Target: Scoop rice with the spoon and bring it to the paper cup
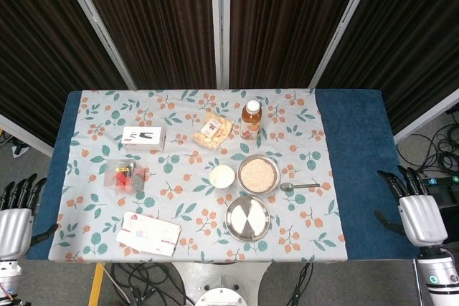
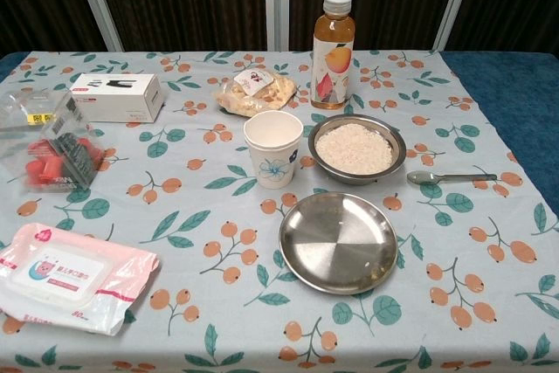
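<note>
While both of my arms hang off the table edges, the left hand (image 1: pixel 16 221) and the right hand (image 1: pixel 419 214) show fingers spread and hold nothing; neither appears in the chest view. The small metal spoon (image 2: pixel 450 177) lies flat on the floral tablecloth (image 2: pixel 175 216), bowl end toward the steel bowl of white rice (image 2: pixel 356 148), just to that bowl's right and apart from it. The white paper cup with a blue flower print (image 2: pixel 272 148) stands upright just left of the rice bowl. An empty round steel plate (image 2: pixel 338 241) sits in front of both. Behind the rice bowl stands a capped bottle of amber drink (image 2: pixel 333 39); a pink pack of wet wipes (image 2: pixel 65 277) lies at front left.
</note>
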`<control>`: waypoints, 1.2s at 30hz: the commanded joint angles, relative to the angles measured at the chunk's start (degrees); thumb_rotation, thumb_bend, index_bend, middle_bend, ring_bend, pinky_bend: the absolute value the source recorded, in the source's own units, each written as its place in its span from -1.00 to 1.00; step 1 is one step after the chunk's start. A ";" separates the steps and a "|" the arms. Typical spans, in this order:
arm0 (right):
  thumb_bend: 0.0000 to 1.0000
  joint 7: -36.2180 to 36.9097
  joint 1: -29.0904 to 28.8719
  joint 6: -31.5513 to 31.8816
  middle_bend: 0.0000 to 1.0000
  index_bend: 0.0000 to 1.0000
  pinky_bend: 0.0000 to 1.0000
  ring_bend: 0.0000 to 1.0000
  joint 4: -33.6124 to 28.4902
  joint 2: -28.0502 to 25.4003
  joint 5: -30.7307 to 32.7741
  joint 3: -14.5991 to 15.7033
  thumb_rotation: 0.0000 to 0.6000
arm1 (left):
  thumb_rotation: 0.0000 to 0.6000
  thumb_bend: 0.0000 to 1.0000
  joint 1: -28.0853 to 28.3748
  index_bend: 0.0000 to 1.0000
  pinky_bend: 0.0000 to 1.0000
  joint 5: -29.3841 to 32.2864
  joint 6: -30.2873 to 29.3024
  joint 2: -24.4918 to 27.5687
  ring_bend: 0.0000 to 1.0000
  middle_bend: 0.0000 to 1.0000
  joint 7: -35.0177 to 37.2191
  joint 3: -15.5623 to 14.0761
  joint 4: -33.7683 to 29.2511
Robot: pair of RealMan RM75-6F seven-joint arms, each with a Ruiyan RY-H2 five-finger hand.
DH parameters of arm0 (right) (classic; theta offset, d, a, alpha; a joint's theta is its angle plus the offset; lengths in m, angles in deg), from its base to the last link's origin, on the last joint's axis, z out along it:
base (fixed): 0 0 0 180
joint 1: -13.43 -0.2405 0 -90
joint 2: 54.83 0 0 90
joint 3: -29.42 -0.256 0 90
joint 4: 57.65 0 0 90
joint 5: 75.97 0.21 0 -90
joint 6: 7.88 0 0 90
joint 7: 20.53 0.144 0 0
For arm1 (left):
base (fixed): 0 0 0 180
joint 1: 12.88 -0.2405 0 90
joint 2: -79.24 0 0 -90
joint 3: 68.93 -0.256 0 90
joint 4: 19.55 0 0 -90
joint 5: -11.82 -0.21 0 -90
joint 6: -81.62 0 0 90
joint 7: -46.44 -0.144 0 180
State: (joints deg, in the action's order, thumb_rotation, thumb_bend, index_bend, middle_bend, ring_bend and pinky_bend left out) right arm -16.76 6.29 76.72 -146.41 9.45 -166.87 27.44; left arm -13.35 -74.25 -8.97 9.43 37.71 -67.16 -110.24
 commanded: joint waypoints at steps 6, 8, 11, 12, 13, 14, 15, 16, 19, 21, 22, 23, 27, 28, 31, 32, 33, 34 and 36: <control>-0.77 -0.39 0.01 0.04 -0.58 -0.75 -0.85 -0.91 -0.55 -0.44 -0.52 0.25 1.00 | 1.00 -0.76 0.37 -0.71 -0.84 0.63 1.54 0.19 -0.79 -0.70 -0.02 -0.26 -0.26; -0.77 -0.16 0.02 -0.05 -0.58 -0.75 -0.85 -0.91 -0.68 -0.53 -0.69 0.43 1.00 | 1.00 -0.76 0.37 -0.71 -0.84 0.68 1.58 0.15 -0.79 -0.70 -0.06 -0.27 -0.30; -0.77 0.05 -0.37 -0.58 -0.56 -0.75 -0.85 -0.91 -1.01 -0.64 -1.01 0.50 1.00 | 1.00 -0.76 0.46 -0.71 -0.84 0.77 1.71 0.15 -0.79 -0.70 0.06 -0.20 -0.33; -0.77 -0.10 -0.74 -1.07 -0.55 -0.75 -0.84 -0.91 -1.16 -0.66 -1.25 0.52 1.00 | 1.00 -0.76 0.51 -0.71 -0.84 0.87 1.84 0.17 -0.79 -0.70 0.07 -0.17 -0.32; -0.77 -0.40 -1.46 -2.06 -0.54 -0.75 -0.84 -0.91 -1.40 -0.71 -1.64 0.56 1.00 | 1.00 -0.76 0.57 -0.71 -0.84 0.96 2.00 0.18 -0.79 -0.70 0.09 -0.17 -0.33; -0.77 -0.59 -2.18 -3.04 -0.53 -0.75 -0.83 -0.90 -1.59 -0.71 -1.90 0.52 1.00 | 1.00 -0.76 0.60 -0.71 -0.84 0.96 2.09 0.15 -0.79 -0.70 0.12 -0.19 -0.31; -0.77 -0.76 -3.05 -4.27 -0.51 -0.75 -0.82 -0.89 -1.72 -0.65 -2.06 0.42 1.00 | 1.00 -0.76 0.63 -0.71 -0.84 0.94 2.16 0.09 -0.79 -0.70 0.14 -0.22 -0.25; -0.77 -1.06 -4.39 -6.32 -0.49 -0.75 -0.81 -0.89 -1.85 -0.51 -2.00 0.22 1.00 | 1.00 -0.76 0.65 -0.71 -0.84 0.92 2.19 -0.03 -0.79 -0.70 0.21 -0.25 -0.13; -0.78 -1.81 -8.43 -12.70 -0.43 -0.68 -0.78 -0.85 -1.73 0.76 -0.66 -0.76 1.00 | 1.00 -0.76 0.65 -0.71 -0.84 1.07 2.35 -0.29 -0.79 -0.70 0.50 -0.28 0.19; -0.78 -1.76 -11.13 -17.14 -0.39 -0.59 -0.76 -0.83 -0.97 2.11 0.83 -1.52 1.00 | 1.00 -0.76 0.61 -0.71 -0.84 1.17 2.44 -0.38 -0.79 -0.70 0.65 -0.34 0.40; -0.78 -1.89 -12.91 -19.85 -0.39 -0.55 -0.76 -0.83 -0.03 3.35 1.87 -2.11 1.00 | 1.00 -0.76 0.60 -0.71 -0.84 1.27 2.52 -0.43 -0.79 -0.70 0.79 -0.36 0.51; -0.78 -2.14 -14.14 -21.61 -0.38 -0.50 -0.76 -0.83 0.95 4.45 2.54 -2.53 1.00 | 1.00 -0.76 0.59 -0.71 -0.84 1.38 2.60 -0.47 -0.79 -0.70 0.88 -0.36 0.59; -0.78 -2.35 -18.55 -27.42 -0.31 -0.35 -0.74 -0.79 6.42 10.10 5.08 -3.92 1.00 | 1.00 -0.76 0.56 -0.71 -0.84 1.78 2.89 -0.55 -0.79 -0.70 1.14 -0.38 0.83; -0.78 -2.37 -19.74 -29.05 -0.29 -0.33 -0.74 -0.78 8.20 11.66 5.60 -4.07 1.00 | 1.00 -0.76 0.57 -0.71 -0.84 1.93 3.01 -0.55 -0.79 -0.70 1.16 -0.35 0.89; -0.77 -3.86 -22.21 -32.24 -0.23 -0.28 -0.73 -0.75 12.36 15.21 6.57 -4.10 1.00 | 1.00 -0.76 0.67 -0.71 -0.84 2.25 3.33 -0.52 -0.79 -0.70 1.22 -0.27 0.97; -0.76 -4.73 -22.93 -33.04 -0.21 -0.26 -0.73 -0.74 13.72 16.54 6.91 -4.07 1.00 | 1.00 -0.76 0.68 -0.71 -0.84 2.33 3.42 -0.56 -0.79 -0.70 1.22 -0.29 0.99; -0.76 -5.09 -23.24 -33.32 -0.20 -0.24 -0.73 -0.73 14.34 17.18 7.04 -4.05 1.00 | 1.00 -0.76 0.69 -0.71 -0.84 2.37 3.47 -0.57 -0.79 -0.70 1.22 -0.29 1.00; -0.74 -5.72 -23.79 -33.76 -0.19 -0.22 -0.73 -0.73 15.44 18.31 7.18 -3.97 1.00 | 1.00 -0.76 0.72 -0.71 -0.84 2.49 3.60 -0.57 -0.79 -0.70 1.24 -0.27 1.02; -0.72 -6.50 -24.51 -34.10 -0.16 -0.18 -0.73 -0.70 17.02 19.89 7.45 -3.94 1.00 | 1.00 -0.76 0.74 -0.71 -0.84 2.75 3.80 -0.58 -0.79 -0.70 1.30 -0.24 1.04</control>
State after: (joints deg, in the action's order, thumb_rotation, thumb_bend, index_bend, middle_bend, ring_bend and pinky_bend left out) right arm -22.22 -17.15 43.47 -130.79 27.92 -160.09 23.62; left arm -12.61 -71.55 -5.22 8.86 38.99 -67.41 -109.21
